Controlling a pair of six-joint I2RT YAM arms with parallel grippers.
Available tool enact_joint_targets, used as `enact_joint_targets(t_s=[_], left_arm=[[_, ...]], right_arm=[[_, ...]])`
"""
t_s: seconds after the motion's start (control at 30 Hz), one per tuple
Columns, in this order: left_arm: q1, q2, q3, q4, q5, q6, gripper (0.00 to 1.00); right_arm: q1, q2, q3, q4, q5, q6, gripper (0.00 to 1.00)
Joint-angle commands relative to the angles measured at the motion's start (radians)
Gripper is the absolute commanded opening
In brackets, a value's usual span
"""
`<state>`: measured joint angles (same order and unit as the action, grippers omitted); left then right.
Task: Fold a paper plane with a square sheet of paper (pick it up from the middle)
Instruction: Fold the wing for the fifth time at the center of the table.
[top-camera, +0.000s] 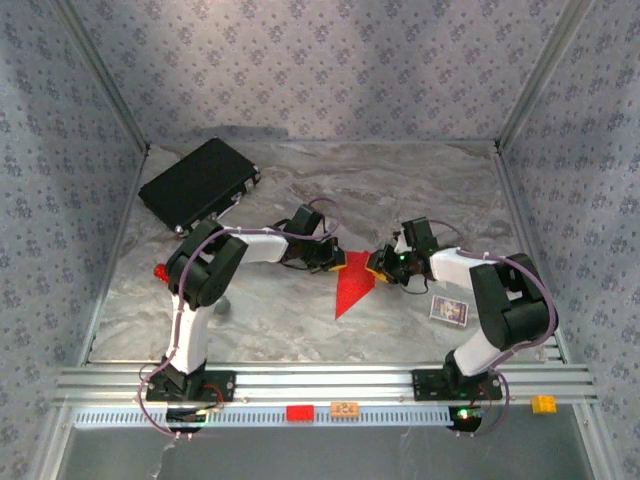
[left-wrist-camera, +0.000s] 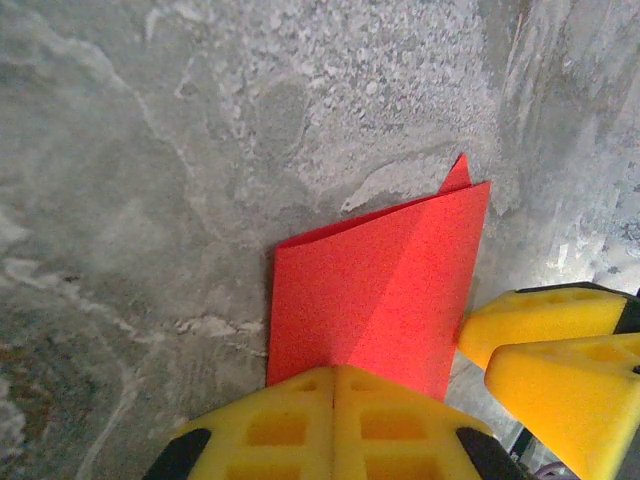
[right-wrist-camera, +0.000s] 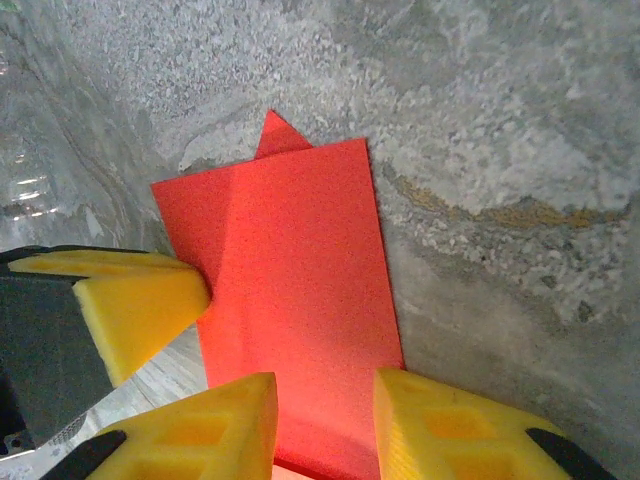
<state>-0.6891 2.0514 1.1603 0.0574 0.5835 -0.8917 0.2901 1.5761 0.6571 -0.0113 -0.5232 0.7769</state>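
A black case (top-camera: 200, 183) lies at the far left of the tabletop (top-camera: 280, 330), and a small red round object (top-camera: 160, 272) sits nearer, by the left wall. The left tool (left-wrist-camera: 335, 372) is in the middle, its yellow fingers pressed tight together and clenched on the left edge of the square sheet of paper (top-camera: 352, 290), where a crease runs into their seam. The paper is folded into a red wedge that lies mid-tabletop between the two tools, its point towards the near side. The right tool (right-wrist-camera: 325, 400) meets the paper's right edge, released, its fingers (right-wrist-camera: 450, 430) parted with red paper showing in the gap. A small card (top-camera: 449, 311) lies right of it.
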Motion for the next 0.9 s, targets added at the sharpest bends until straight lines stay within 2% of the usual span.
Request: enact_joint_targets(t_s=[0.0,0.33,0.63,0.87], left_arm=[[-0.004,0.044,-0.031,-0.077,-0.031,0.016,0.04],[-0.004,0.044,-0.03,-0.08,-0.031,0.017,0.04],[-0.004,0.047,-0.029,-0.081,-0.033,0.017,0.03],[-0.005,0.05,-0.027,-0.082,-0.032,0.016,0.03]], right_arm=[[-0.004,-0.034,-0.022,0.006,-0.032,-0.006,0.33],[-0.014,-0.054,-0.025,-0.079,0.081,-0.04,0.34],[-0.002,0.036,-0.002,0.005,0.015,-0.041,0.33],[0.03,0.03,-0.024,0.039,-0.003,-0.032,0.3]])
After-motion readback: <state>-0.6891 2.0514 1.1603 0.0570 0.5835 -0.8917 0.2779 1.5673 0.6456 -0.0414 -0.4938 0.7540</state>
